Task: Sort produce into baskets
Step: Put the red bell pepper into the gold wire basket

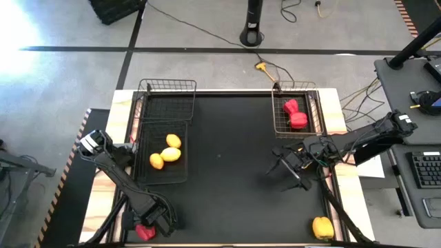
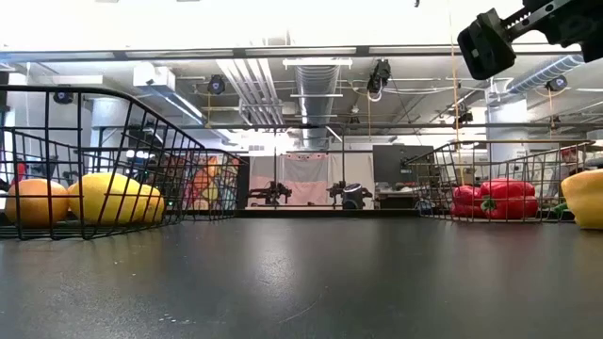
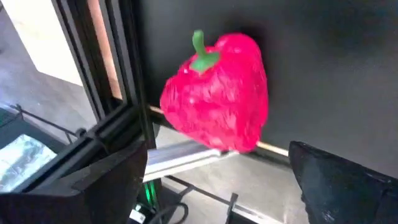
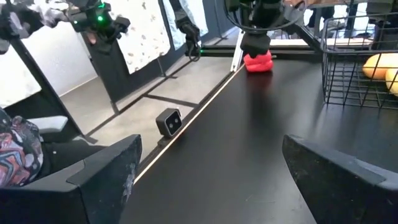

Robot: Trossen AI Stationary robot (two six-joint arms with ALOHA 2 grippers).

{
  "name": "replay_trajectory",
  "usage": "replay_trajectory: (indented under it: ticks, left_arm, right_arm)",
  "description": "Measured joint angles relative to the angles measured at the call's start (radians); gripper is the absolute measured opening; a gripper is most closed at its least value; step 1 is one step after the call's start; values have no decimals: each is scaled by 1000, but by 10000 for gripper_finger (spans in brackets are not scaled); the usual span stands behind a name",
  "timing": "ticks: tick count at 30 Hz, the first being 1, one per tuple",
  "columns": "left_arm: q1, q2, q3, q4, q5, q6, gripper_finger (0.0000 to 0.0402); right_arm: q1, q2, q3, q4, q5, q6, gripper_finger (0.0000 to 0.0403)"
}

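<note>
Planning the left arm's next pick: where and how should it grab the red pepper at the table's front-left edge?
Grip the red pepper across its lumpy body, below the green stem. It lies tipped at the table edge, so come from above with the left tool open, closing on both flanks.

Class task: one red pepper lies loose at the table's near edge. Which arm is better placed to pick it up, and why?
Probably the left. The left gripper hangs right over the red pepper, jaws open on either side. The right gripper, also open, sits across the table near the basket holding other red peppers.

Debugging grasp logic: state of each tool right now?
Left tool: open over the red pepper, not holding.
Right tool: open, empty.
</note>
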Motion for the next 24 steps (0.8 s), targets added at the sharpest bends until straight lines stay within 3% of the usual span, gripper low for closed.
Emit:
replay_trajectory:
  ticks: [6,11,17,21,24]
  left_arm:
    - [1,0,-88,128,10,-3,373]
    - [-1,0,-151,192,112,-1,373]
    - [-1,1,-192,283,126,2,373]
    - [-1,25,-219,300,208,2,373]
    - [-4,33,-233,348,191,1,373]
  right_arm:
    - [0,0,4,-9,-1,0,381]
    - [0,0,4,-53,-2,9,381]
    - [0,0,2,-62,-2,46,381]
    - [0,0,2,-62,-2,64,381]
    - [0,0,2,-62,-2,74,381]
